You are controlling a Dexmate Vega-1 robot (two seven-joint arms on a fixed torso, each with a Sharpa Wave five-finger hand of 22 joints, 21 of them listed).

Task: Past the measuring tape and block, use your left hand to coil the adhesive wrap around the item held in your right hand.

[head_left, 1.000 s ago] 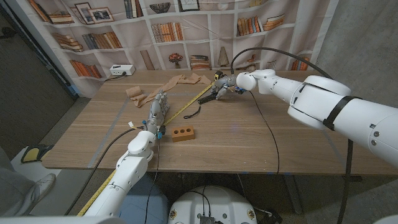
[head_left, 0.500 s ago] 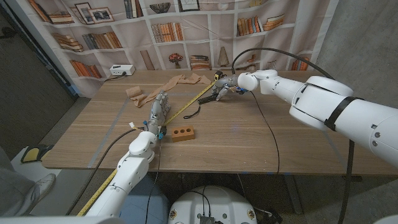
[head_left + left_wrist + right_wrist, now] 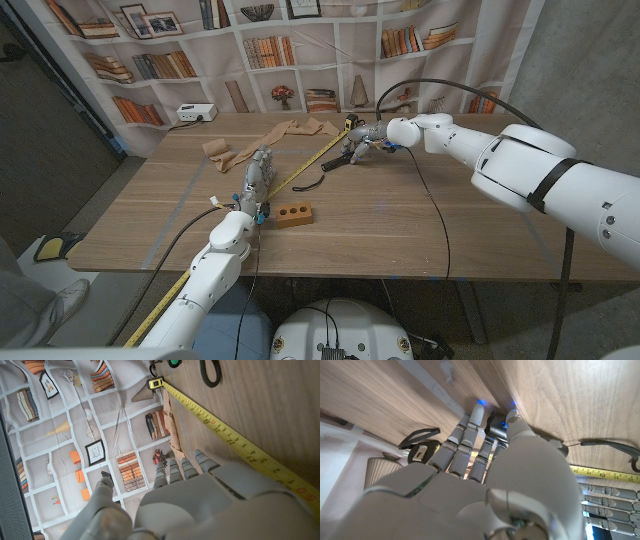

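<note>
A yellow measuring tape [image 3: 300,172] runs diagonally across the table, and a wooden block [image 3: 294,214] with holes lies near the front. Past them a beige adhesive wrap [image 3: 292,129] trails from a roll [image 3: 213,148]. My left hand [image 3: 256,172] stands beside the tape with its fingers [image 3: 181,469] straight and nothing in it, just short of the wrap [image 3: 173,425]. My right hand [image 3: 364,138] reaches down at the tape's far end. Its fingers [image 3: 470,425] and thumb close around a small dark item [image 3: 495,424] with a black strap loop [image 3: 310,181].
A white box [image 3: 195,113] with a cable sits at the table's back left. A black cable [image 3: 425,200] crosses the table's right half. The bookshelf backdrop [image 3: 300,50] stands right behind the far edge.
My right hand has shifted slightly to the right over the dark item. The left hand, tape, block and wrap have not moved.
</note>
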